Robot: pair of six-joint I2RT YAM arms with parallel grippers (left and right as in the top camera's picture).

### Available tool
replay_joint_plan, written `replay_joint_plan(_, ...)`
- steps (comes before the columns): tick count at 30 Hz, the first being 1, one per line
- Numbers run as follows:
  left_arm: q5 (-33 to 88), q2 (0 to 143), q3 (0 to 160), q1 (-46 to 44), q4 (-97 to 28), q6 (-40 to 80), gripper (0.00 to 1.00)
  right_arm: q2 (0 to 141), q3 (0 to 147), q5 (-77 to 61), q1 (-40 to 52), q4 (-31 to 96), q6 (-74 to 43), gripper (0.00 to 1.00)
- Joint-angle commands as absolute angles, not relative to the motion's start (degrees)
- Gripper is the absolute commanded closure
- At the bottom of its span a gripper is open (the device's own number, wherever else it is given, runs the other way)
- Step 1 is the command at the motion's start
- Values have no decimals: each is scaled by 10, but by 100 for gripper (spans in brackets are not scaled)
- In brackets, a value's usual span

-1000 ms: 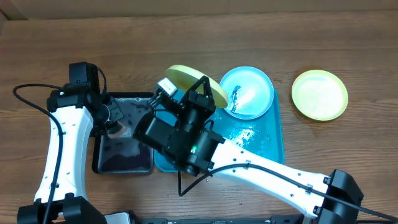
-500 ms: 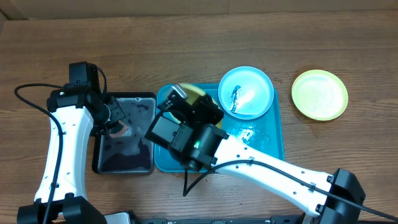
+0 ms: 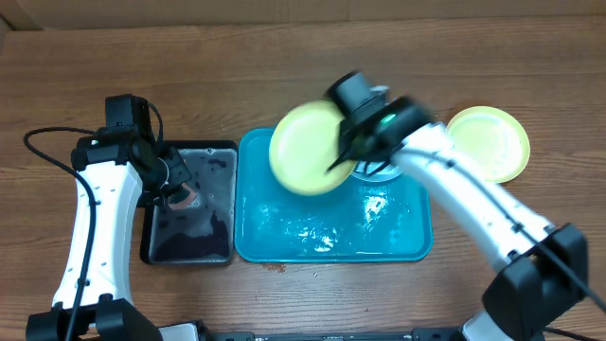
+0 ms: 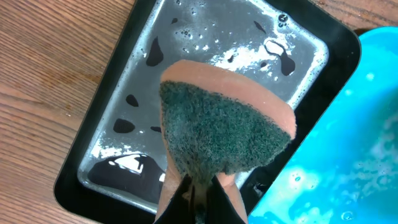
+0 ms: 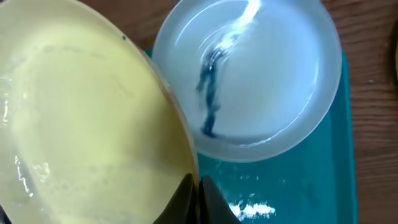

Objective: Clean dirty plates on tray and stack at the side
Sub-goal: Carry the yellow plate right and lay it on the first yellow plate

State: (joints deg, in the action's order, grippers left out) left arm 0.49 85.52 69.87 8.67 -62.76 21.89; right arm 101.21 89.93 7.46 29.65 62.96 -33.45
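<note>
1. Right gripper (image 5: 199,186): jaws pinched tight on the rim of a yellow-green plate (image 5: 87,124). The plate is held tilted, its wet pale face toward the wrist camera.
2. Overhead view: this plate hangs above the far middle of the turquoise tray (image 3: 312,232), whose floor is wet and glossy.
3. The light blue plate (image 5: 261,74) lies flat in the tray's far right corner, with a dark smear across its centre. The held plate's rim overlaps it in view, so I cannot tell whether they touch.
4. The second yellow-green plate (image 3: 490,142) lies on the table (image 3: 284,57), off the tray, near its far right corner.
5. Left gripper (image 4: 196,190): closed on a green sponge (image 4: 224,124) with an orange back, above the black tray (image 4: 205,37). That tray lies just beside the turquoise tray's left edge and holds a film of water.
</note>
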Motion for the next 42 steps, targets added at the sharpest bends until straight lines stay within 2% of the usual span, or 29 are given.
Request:
replay_joint_plan(1, 13, 856, 696, 86, -628, 205, 96, 1009, 898, -52, 174, 620, -375, 96)
replay_joint_plan(10, 13, 856, 696, 86, -627, 205, 96, 1014, 898, -91, -131, 653, -354, 96)
replay_joint_plan(16, 13, 856, 696, 86, -623, 203, 96, 1047, 898, -91, -250, 663, -333, 96)
replay_joint_plan(21, 13, 856, 696, 86, -623, 198, 96, 1087, 898, -91, -278, 661, -325, 96)
replay_joint_plan(32, 13, 856, 696, 86, -625, 192, 96, 1178, 898, -91, -256, 651, -325, 96)
replay_joint_plan(33, 13, 856, 696, 86, -625, 192, 96, 1178, 898, -91, -256, 653, -320, 90)
replay_joint_plan(35, 13, 856, 696, 86, -625, 193, 96, 1177, 898, -91, -256, 654, -299, 65)
replay_joint_plan(36, 13, 856, 696, 86, -625, 193, 96, 1176, 898, -90, -256, 658, -291, 59)
replay_joint_plan(42, 14, 856, 696, 86, -623, 193, 96, 1148, 901, -83, -253, 674, -282, 59)
